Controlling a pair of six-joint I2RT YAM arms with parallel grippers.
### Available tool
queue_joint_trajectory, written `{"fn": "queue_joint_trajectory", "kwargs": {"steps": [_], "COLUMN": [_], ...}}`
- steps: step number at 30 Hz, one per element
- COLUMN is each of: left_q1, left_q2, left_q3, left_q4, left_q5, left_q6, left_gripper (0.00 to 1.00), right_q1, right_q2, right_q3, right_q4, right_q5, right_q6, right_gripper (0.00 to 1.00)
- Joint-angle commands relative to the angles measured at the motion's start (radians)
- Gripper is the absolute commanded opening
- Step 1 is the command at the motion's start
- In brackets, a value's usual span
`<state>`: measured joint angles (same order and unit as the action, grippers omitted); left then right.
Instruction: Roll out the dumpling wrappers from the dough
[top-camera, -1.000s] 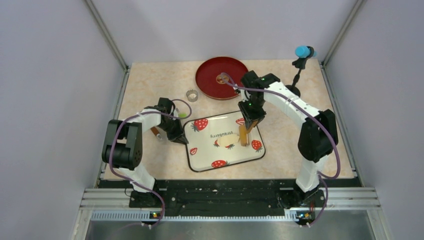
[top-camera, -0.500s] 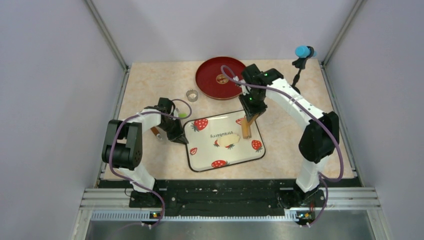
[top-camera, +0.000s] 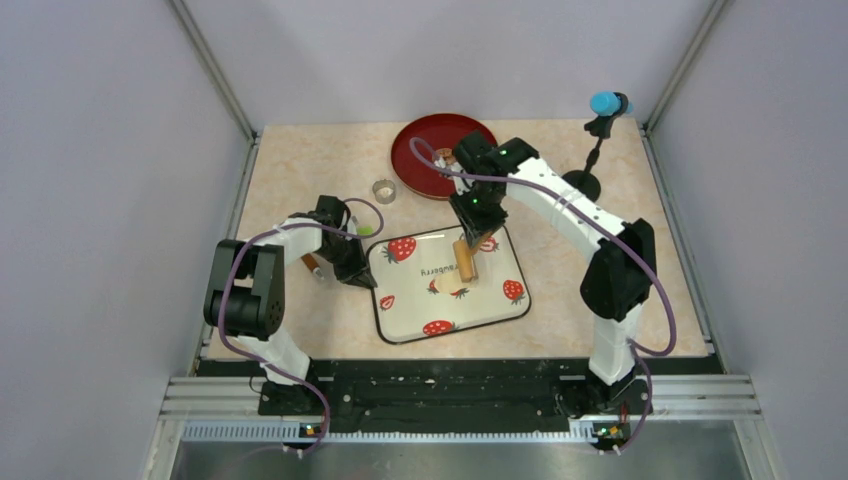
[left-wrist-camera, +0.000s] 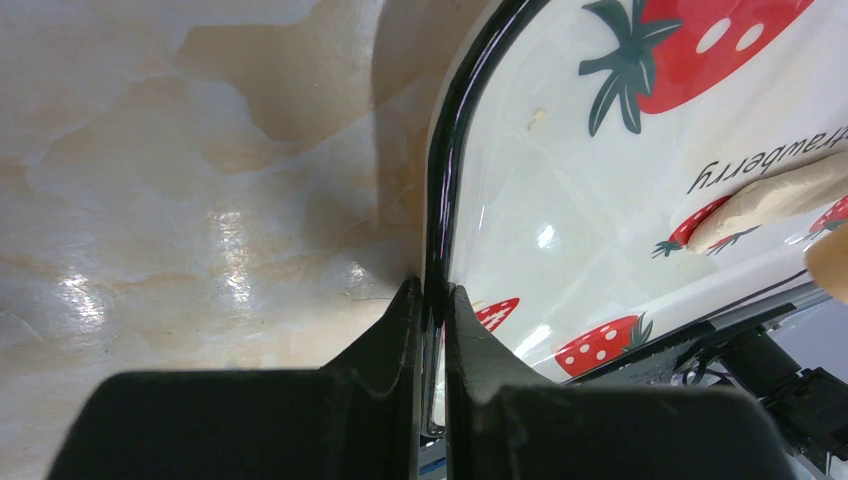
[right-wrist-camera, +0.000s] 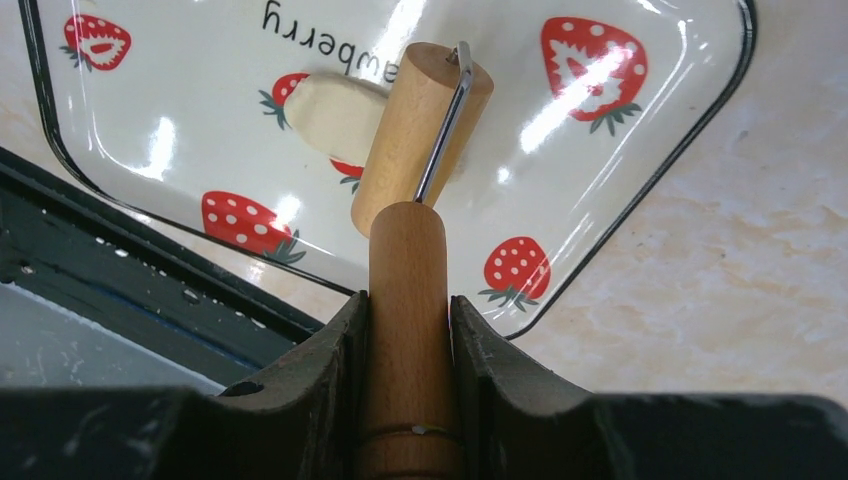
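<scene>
A pale cream lump of dough (right-wrist-camera: 335, 115) (top-camera: 446, 285) lies near the middle of the strawberry tray (top-camera: 500, 310). My right gripper (right-wrist-camera: 408, 305) (top-camera: 470, 232) is shut on the handle of a tan wooden roller. The roller's drum (right-wrist-camera: 420, 130) (top-camera: 465, 262) is above one end of the dough. At the tray's left side, my left gripper (left-wrist-camera: 432, 292) (top-camera: 358, 278) is shut on the black rim (left-wrist-camera: 445, 180). In the left wrist view the dough (left-wrist-camera: 780, 195) shows at the right. No dumpling wrappers are in view.
A small metal ring (top-camera: 384, 190) stands on the table behind the left arm. A red round plate (top-camera: 420, 150) sits at the back, partly under the right arm. A blue-tipped stand (top-camera: 605, 103) rises at the back right corner.
The right arm has swung left with the roller, from the tray's right part to its middle, above the dough. The left gripper has stayed on the tray rim.
</scene>
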<state>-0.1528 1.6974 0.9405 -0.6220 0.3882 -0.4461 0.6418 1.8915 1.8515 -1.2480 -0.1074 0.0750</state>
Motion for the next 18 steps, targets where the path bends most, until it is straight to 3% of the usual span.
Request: {"fn": "queue_joint_trajectory", "kwargs": {"steps": [1,9,18], "left_q1": [-0.013,-0.013,-0.013], "left_q2": [0.033,0.032,0.029], "left_q3": [-0.036,-0.035,-0.037], "left_q4": [-0.004,-0.002,-0.002], "left_q5": [-0.117,-0.119,-0.122], "left_q6": [0.032,0.033,0.035], "left_gripper": [0.0,0.0,0.0], "right_q1": [0.035,0.036,0.027], "right_q2": [0.015,0.033,0.034], "right_q3": [0.003,-0.115,-0.237], "right_q4": [-0.003,-0.01,0.007], "right_q5": [-0.009,0.166,0.215], "right_q6": [0.019,0.023,0.034], "right_gripper": [0.0,0.0,0.0]}}
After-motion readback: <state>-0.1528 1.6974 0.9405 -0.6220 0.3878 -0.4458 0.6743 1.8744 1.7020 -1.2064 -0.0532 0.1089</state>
